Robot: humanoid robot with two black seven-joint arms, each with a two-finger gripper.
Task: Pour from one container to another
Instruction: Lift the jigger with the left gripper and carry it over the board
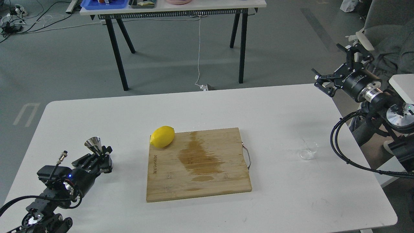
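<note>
The clear glass cup (308,150) stands on the white table (278,110), right of the cutting board, with no gripper near it. At the near left, my left gripper (101,157) is shut on the lower part of the steel jigger (93,142). The jigger's upper cone sticks up above the fingers, mouth up and leaning slightly. My right gripper (337,66) hangs open past the table's far right corner, well above and behind the cup, with nothing between its fingers.
A bamboo cutting board (198,165) with a wet stain and a metal handle lies mid-table. A yellow lemon (162,136) rests on its far left corner. Another table (174,9) with trays stands farther back.
</note>
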